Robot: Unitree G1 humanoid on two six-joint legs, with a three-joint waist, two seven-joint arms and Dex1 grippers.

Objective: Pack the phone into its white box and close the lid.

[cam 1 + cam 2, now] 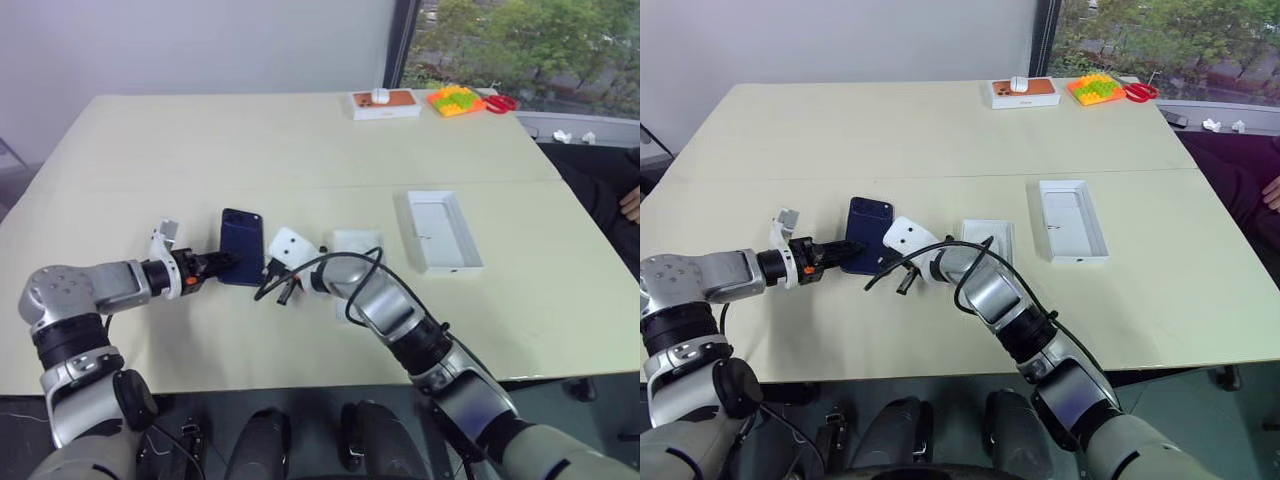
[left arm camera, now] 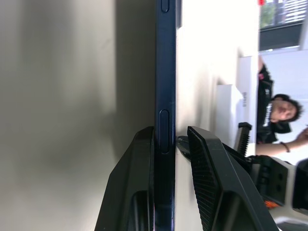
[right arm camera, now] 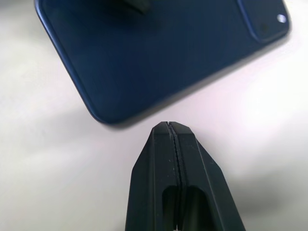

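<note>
Left gripper (image 1: 222,264) straddles the phone (image 1: 241,245) edge, fingers not quite clamped; right gripper (image 3: 169,126) pressed together just beside it; box (image 1: 441,231) well right.

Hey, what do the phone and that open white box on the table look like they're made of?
The phone: the back looks like glossy glass or polished plastic, since it catches soft reflections; the dark edge band with its side button looks like metal, though I can't be sure.
The white box: likely matte cardboard, judging by its thin straight walls and dull surface.
</note>
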